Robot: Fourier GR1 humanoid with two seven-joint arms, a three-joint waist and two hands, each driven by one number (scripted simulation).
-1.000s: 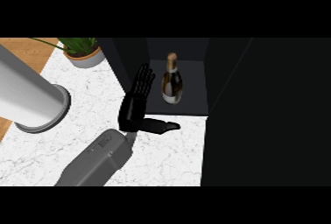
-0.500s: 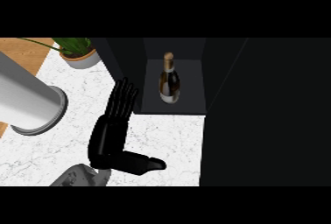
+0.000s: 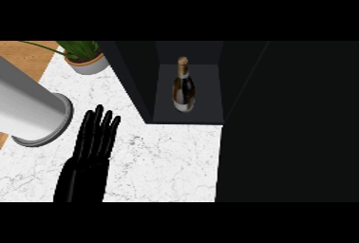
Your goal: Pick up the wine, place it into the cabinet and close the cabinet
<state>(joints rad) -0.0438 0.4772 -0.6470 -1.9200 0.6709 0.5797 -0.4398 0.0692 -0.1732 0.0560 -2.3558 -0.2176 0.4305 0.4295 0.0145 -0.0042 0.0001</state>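
The fingers [image 3: 98, 128] of the one hand [image 3: 88, 156] in the head view are straight and held close together, released, grasping nothing. They point away from the robot over the white marbled desk [image 3: 168, 161]; whether they touch its top or hover above it cannot be told. The hand comes in at the lower left of the view, and which arm it belongs to cannot be told from this picture; no second hand shows.

Just left of the fingertips a large light grey cylinder [image 3: 32, 111] lies across the desk's left part, its round rim near the fingers but apart from them.

The wine [image 3: 184, 90] is well apart from the fingers, up and to their right, inside the dark cabinet [image 3: 140, 80] at the desk's far side. It stands on the cabinet's floor in the open compartment, between the two side walls, touching neither. Its long axis is upright: the base sits on the cabinet floor and the tan-capped neck points up, toward the view's top edge. A pale label shows on the lower body.

The cabinet's dark door [image 3: 288, 123] fills the right part of the view, standing open.

At the desk's far left corner is a potted plant [image 3: 85, 58] in a grey pot, beside a strip of wooden surface [image 3: 28, 54].
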